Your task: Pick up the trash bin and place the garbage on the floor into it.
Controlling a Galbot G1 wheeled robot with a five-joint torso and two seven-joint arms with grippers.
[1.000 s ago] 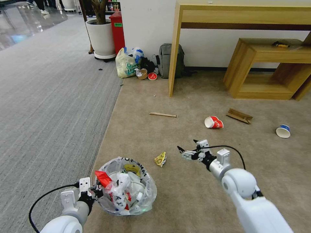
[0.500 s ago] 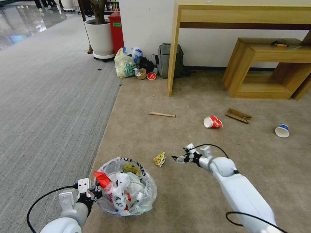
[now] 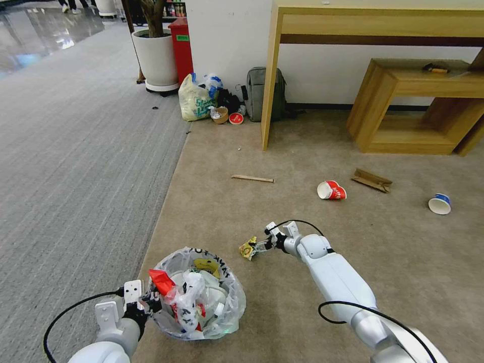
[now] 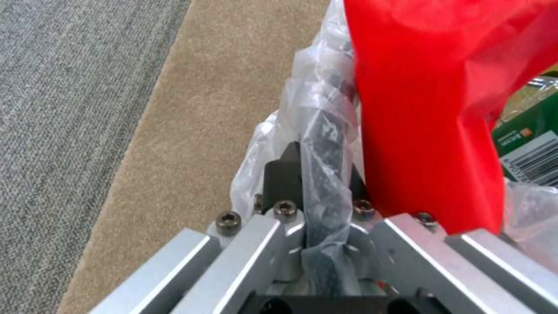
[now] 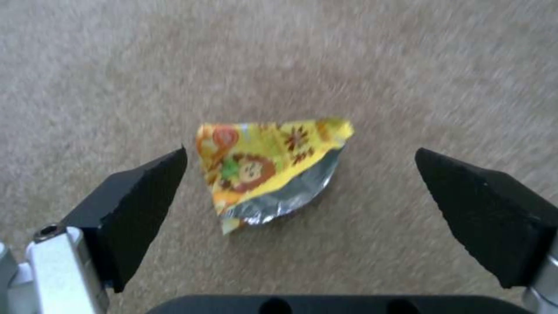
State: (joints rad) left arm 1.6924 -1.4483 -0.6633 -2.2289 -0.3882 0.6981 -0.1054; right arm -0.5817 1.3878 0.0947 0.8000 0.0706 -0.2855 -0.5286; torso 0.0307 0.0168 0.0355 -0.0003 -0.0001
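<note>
The trash bin (image 3: 222, 307), lined with a crinkly plastic bag and full of litter, hangs low at the near left; my left gripper (image 3: 150, 301) is shut on its rim (image 4: 318, 174). A yellow wrapper (image 3: 248, 248) lies on the beige floor (image 3: 302, 151) just beyond the bin. My right gripper (image 3: 258, 246) is open and right beside it; in the right wrist view the wrapper (image 5: 267, 170) lies between the spread fingers of that gripper (image 5: 301, 152). Farther off on the carpet lie a stick (image 3: 252, 178), a red cup (image 3: 331, 190), a cardboard scrap (image 3: 372, 180) and a blue cup (image 3: 439, 204).
A wooden desk leg (image 3: 269, 80) and a low wooden shelf (image 3: 418, 106) stand at the back right. By the wall are a grey backpack (image 3: 259, 94), a yellow-green shopping bag (image 3: 194, 101) and a white planter (image 3: 156, 58). Grey ribbed carpet (image 3: 75, 151) covers the left.
My right arm has swung left and down, bringing its open gripper from mid-carpet to the yellow wrapper. The left gripper and the bin have hardly moved.
</note>
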